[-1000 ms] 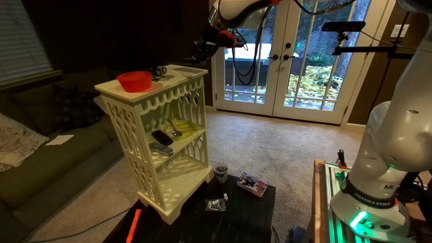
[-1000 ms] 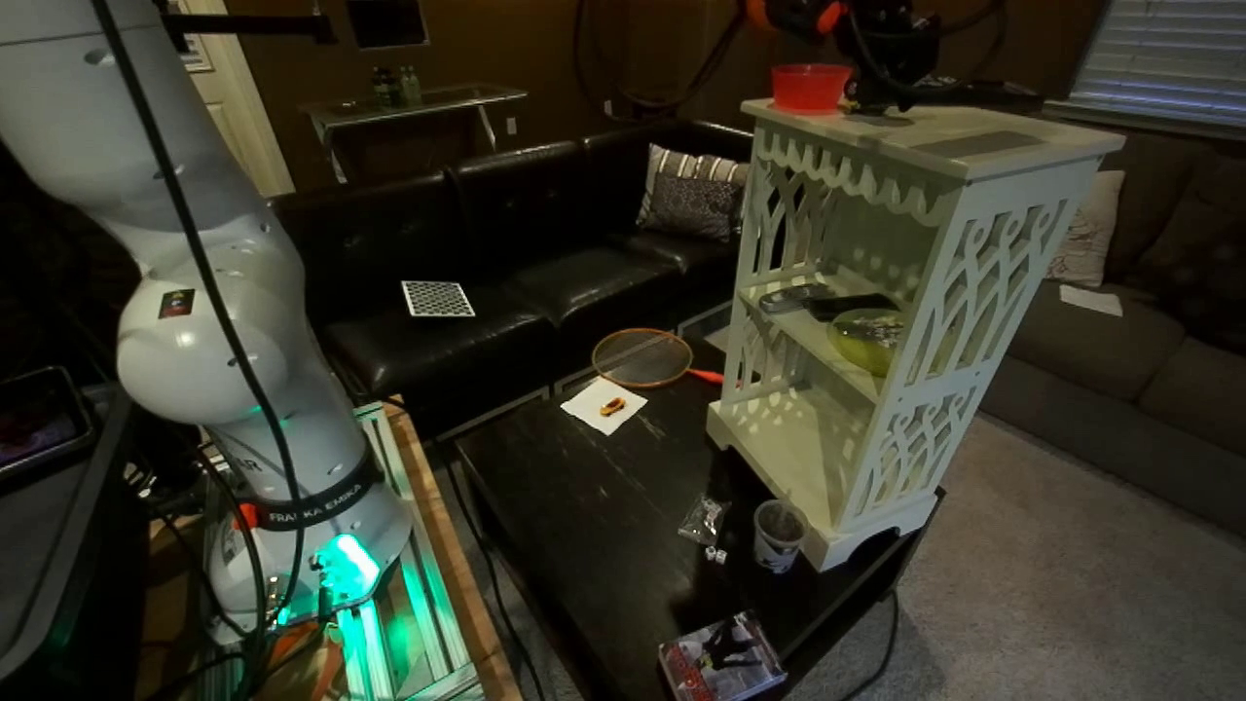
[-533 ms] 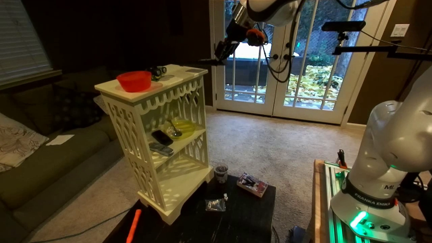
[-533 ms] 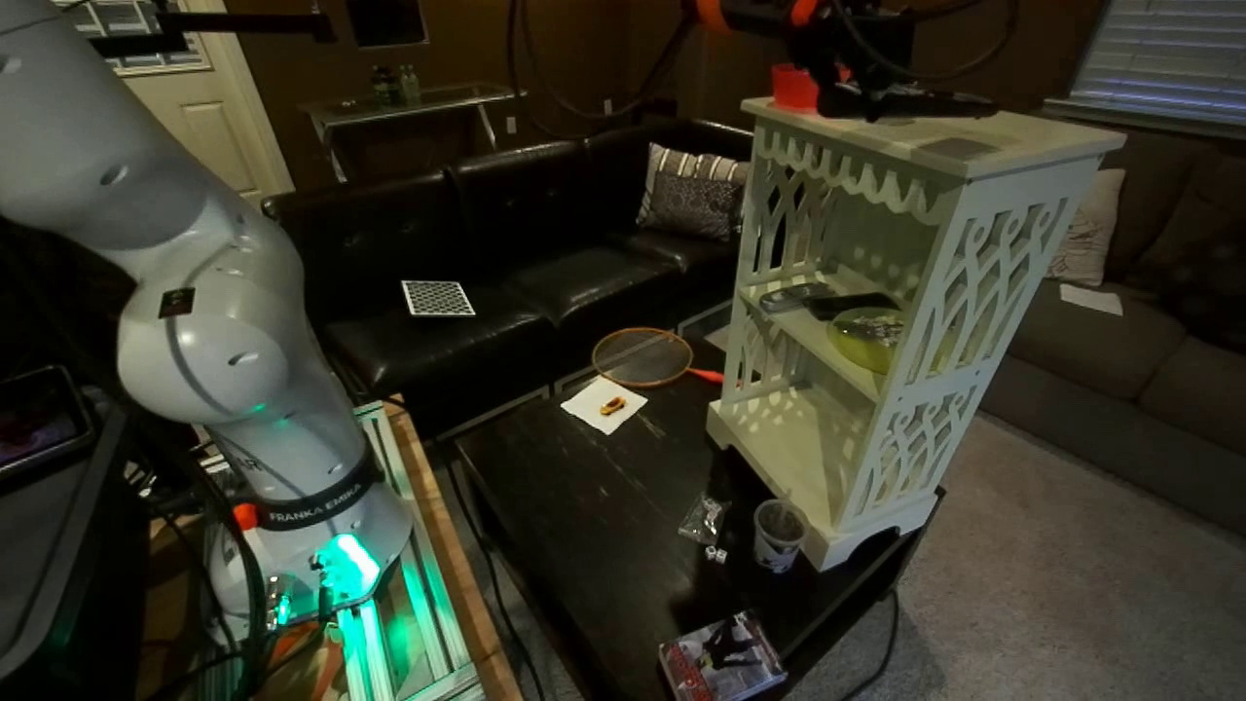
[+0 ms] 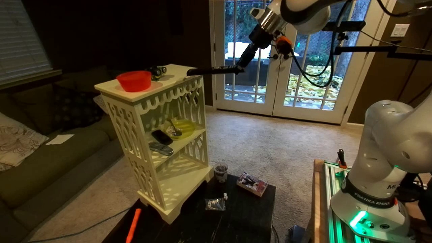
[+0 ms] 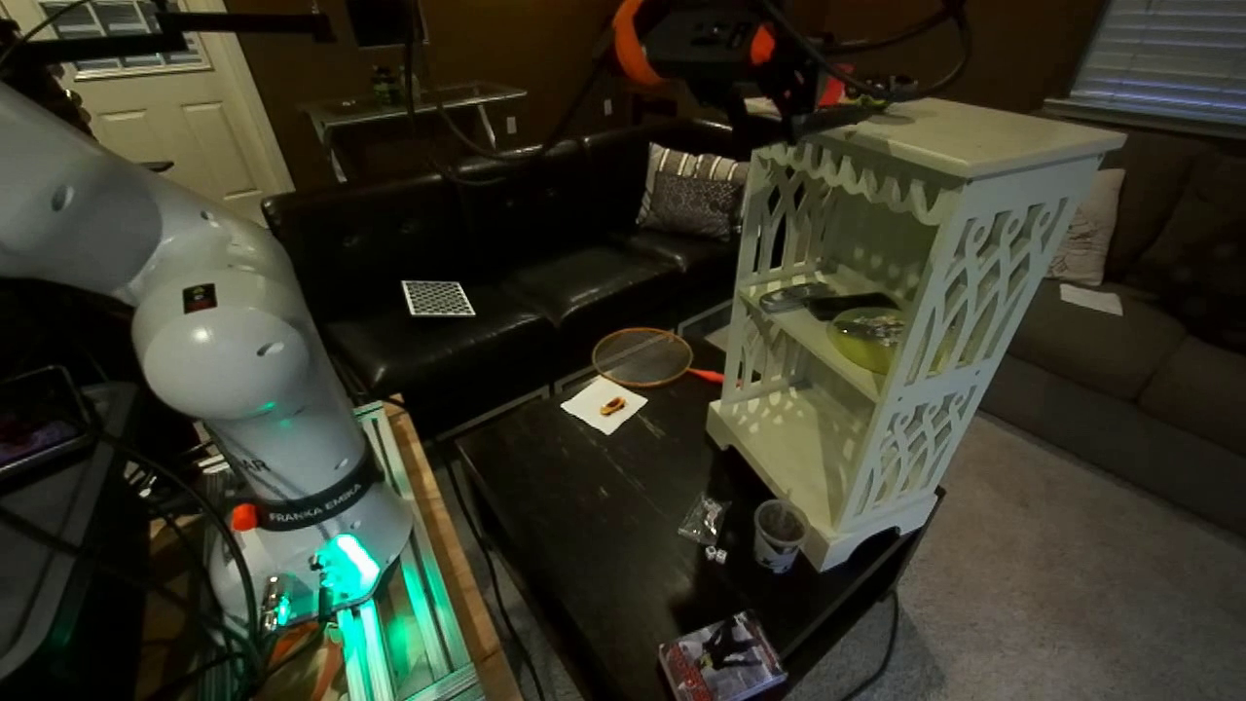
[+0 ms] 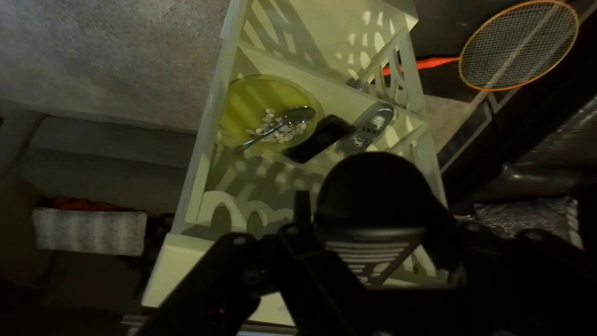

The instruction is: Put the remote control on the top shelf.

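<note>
As an exterior view shows, the remote control is clamped by one end in the gripper, long axis toward the top shelf. Wrist view: it overlaps top shelf's front edge; clearance unclear.

A red bowl is blocking one end of the top shelf, a wheeled toy just beside it; the opposite end is offering room. Below, scalloped trim is narrowing the way in. A yellow dish, black phone and grey handset are crowding the middle board.
</note>
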`<state>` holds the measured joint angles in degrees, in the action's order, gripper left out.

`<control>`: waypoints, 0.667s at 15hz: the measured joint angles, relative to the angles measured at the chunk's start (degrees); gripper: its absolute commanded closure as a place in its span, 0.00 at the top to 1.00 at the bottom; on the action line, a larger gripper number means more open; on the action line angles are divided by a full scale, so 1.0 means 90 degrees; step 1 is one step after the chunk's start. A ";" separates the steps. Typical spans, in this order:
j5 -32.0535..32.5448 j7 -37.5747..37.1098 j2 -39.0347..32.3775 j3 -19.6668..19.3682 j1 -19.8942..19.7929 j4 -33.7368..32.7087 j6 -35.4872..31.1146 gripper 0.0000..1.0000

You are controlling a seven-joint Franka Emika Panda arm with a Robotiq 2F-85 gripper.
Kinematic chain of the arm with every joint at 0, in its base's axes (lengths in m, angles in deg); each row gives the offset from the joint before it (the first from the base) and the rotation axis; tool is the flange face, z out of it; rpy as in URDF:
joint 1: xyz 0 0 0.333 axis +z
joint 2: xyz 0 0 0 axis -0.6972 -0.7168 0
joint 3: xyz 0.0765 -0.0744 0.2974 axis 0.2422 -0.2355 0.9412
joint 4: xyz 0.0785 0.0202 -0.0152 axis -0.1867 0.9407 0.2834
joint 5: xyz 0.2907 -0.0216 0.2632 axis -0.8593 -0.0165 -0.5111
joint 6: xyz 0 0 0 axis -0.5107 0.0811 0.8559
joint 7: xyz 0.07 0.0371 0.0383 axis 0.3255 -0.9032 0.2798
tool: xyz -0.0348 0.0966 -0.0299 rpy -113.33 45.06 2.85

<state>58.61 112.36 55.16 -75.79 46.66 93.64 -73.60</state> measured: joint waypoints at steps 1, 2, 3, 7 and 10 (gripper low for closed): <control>-0.0003 0.0299 0.0131 -0.0151 0.0126 0.0118 0.0026 0.31; -0.0003 0.0559 0.0218 -0.0267 0.0210 0.0202 0.0081 0.31; -0.0003 0.0788 0.0262 -0.0344 0.0261 0.0257 0.0171 0.31; 0.0007 0.1402 0.0129 -0.0357 0.0356 0.0281 0.0685 0.31; 0.0016 0.1571 -0.0250 -0.0155 0.0409 0.0207 0.1072 0.31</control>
<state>58.75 126.50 52.91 -77.19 50.34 95.50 -63.95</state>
